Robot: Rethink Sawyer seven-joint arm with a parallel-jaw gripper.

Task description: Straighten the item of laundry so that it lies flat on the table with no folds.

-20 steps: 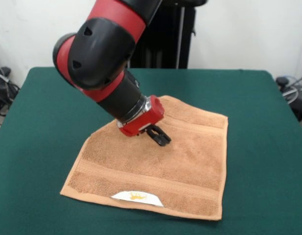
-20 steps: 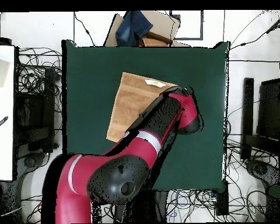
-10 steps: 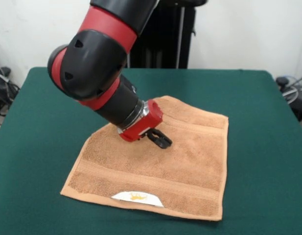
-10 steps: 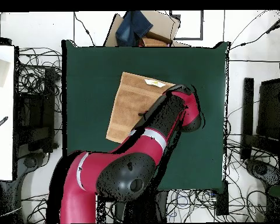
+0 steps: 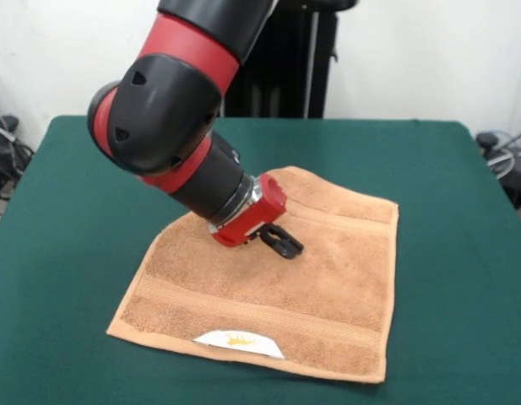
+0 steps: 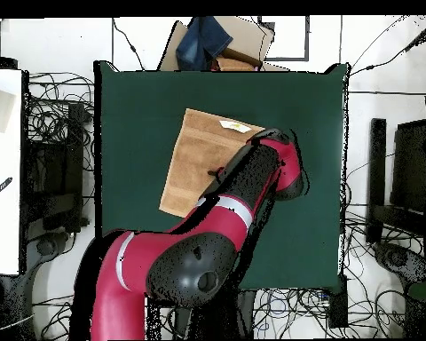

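Front view, gripper (image 5: 284, 244) on towel (image 5: 328, 287), claw shut, towel's far corner hidden behind arm

Arm (image 6: 243, 191) hides towel's (image 6: 194, 151) right part overhead; pincer (image 5: 285, 245) shut.

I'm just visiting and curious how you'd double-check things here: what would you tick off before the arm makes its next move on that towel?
1. Towel fully on the table, no edge overhanging: ok.
2. Towel flat with no folded-over corner: ok for the parts in view; the stretch under the arm cannot be seen.
3. Label showing at the towel's near edge in the front view, not tucked under: ok.
4. Gripper low over the towel's middle: ok; whether it touches the cloth: cannot tell.
5. Gripper open or shut: shut.
6. Nothing else lying on the table near the towel: ok.
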